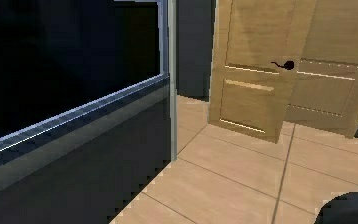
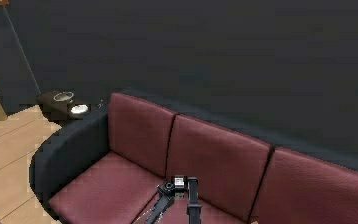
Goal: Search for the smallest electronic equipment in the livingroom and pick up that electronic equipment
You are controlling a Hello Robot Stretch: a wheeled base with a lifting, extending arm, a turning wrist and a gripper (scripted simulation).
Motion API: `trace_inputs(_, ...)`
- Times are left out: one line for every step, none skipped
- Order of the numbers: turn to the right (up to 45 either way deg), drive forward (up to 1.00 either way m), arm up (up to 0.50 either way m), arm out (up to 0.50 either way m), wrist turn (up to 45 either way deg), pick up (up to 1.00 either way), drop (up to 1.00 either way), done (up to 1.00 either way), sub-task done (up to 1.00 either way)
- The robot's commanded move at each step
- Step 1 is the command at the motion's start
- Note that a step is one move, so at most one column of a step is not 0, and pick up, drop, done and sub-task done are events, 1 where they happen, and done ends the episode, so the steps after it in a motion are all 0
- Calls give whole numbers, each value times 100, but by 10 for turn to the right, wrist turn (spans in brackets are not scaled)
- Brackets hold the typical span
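**Q:** What lay ahead in the forward view?

**A:** A wooden door (image 1: 252, 95) with a dark handle (image 1: 284, 66) stood across the tiled floor (image 1: 227, 170). To the door's left ran a dark glass pane (image 1: 57, 60) in a grey frame. Below and to the right of the door, a dark rounded shape (image 1: 349, 211) was cut off at the picture's corner, and I could not make out what it was.

**Q:** And in the arm side view?

**A:** My arm (image 2: 192, 200) rose from the bottom edge over the seat of a dark red sofa (image 2: 202, 150). My claw (image 2: 159, 205) sat at the arm's far end, with its thin fingers slanting down toward the sofa's front edge. The fingertips blurred into the cushion.

**Q:** Was the claw spread or pressed together?

**A:** I could not tell that, nor whether it held anything.

**Q:** What else was near the sofa?

**A:** A small dark table (image 2: 57, 99) stood just beyond the sofa's armrest and carried a pale bowl-like blob (image 2: 79, 109). A dark wall (image 2: 237, 60) stood behind the sofa's back. The sofa's far end was cut off at the picture's right.

**Q:** Where was the electronic equipment?

**A:** I could not tell.
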Motion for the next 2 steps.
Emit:
trace_inputs(0,0,0,0,450,0,0,0,0)
trace_inputs(0,0,0,0,450,0,0,0,0)
